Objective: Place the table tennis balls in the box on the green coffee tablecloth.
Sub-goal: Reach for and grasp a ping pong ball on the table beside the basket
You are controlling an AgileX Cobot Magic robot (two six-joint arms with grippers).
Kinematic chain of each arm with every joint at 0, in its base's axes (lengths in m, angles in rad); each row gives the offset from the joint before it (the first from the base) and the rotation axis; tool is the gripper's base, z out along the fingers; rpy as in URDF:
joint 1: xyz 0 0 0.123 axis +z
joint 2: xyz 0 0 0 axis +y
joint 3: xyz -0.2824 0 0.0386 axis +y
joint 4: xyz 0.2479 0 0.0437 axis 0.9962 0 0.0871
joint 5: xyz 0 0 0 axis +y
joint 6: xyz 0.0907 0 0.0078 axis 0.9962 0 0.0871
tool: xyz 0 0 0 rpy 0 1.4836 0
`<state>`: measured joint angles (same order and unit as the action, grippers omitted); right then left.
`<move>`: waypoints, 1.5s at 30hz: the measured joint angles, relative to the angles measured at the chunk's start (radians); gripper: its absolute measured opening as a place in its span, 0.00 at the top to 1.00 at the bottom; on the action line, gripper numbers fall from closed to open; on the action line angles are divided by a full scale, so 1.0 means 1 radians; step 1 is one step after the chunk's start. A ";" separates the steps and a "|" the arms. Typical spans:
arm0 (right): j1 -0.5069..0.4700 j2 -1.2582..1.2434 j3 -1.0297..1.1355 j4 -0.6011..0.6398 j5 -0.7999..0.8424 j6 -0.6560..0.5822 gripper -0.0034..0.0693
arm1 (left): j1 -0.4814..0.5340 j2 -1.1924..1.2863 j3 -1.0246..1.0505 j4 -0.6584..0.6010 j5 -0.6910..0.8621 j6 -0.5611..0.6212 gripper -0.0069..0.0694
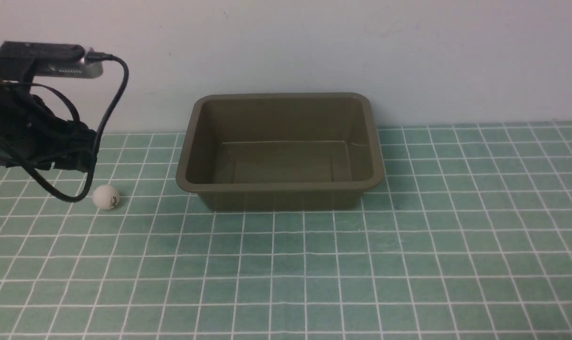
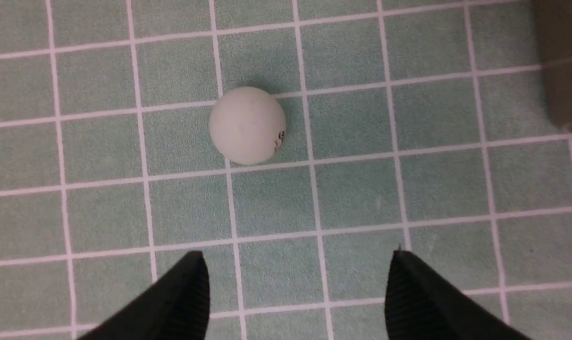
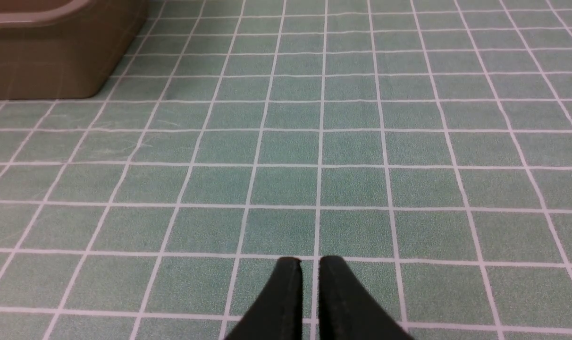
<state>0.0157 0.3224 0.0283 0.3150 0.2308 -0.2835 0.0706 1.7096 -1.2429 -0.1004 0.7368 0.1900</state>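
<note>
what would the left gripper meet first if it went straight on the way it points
Probably the table tennis ball, lying just off the centre line of the open left gripper; depth is unclear, so it could graze past and land on the green tablecloth.

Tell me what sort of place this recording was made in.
Likely a staged tabletop test setup: a teal-green grid tablecloth, a bare pale wall right behind, and one white table tennis ball lying beside an olive-brown plastic tub.
</note>
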 joint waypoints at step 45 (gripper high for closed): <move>0.000 0.000 0.000 0.000 0.000 0.000 0.89 | 0.000 0.368 -0.116 0.051 -0.191 0.000 0.37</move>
<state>0.0157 0.3224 0.0283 0.3150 0.2308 -0.2835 0.0706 2.0780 -1.3593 -0.0490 0.5458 0.1900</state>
